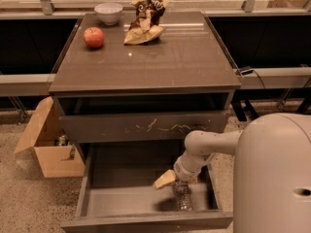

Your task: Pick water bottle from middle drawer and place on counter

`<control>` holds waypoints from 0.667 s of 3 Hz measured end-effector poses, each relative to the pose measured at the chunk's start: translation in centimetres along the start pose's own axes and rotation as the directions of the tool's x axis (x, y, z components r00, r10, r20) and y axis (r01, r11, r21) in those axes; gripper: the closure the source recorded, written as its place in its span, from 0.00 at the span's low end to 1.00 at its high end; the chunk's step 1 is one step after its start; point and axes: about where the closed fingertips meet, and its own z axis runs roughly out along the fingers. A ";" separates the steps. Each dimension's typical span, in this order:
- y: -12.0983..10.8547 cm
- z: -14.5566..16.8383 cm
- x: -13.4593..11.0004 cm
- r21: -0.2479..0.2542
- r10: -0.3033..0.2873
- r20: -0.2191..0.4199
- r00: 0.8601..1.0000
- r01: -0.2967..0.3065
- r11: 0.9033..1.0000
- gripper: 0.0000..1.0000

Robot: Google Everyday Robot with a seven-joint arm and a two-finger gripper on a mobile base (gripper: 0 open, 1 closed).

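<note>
Water bottle (pixel 182 196) lay on its side on the floor of the middle drawer (pixel 121 200), right of centre and near the front wall, its long axis running roughly front to back. Cap end wasn't readable. The claw (pixel 170 180) was down inside the drawer at the bottle's rear end, with a tan tip poking out to the left. It was just above or touching the bottle, couldn't tell which. Claw state: it was spread wide, not pinching anything. The pale arm (pixel 209 143) came in from the right, bent down over the drawer's right side and passed in front of the drawer above. The robot's rounded body (pixel 277 178) filled the lower right corner. The middle drawer was pulled well out and the rest of its grey floor was bare. The drawer above it, its front (pixel 146 126) marked with pale scratches, sat slightly open, with a dark gap under the table (pixel 170 62). On the table, all near the back edge: a red apple (pixel 94 37) at left, a white bowl (pixel 108 12) just behind it, and a crumpled brown snack bag (pixel 144 22) near the middle. The front half of the table was glossy and showed reflections. An open cardboard box (pixel 48 147) stood on the speckled floor (pixel 29 203), just left of the cabinet.
</note>
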 end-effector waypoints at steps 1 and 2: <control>-1.3 2.0 -0.3 -0.012 0.004 -0.021 1.000 -0.004 1.000 0.19; -2.2 2.9 -0.4 -0.022 0.003 -0.029 1.000 -0.004 1.000 0.43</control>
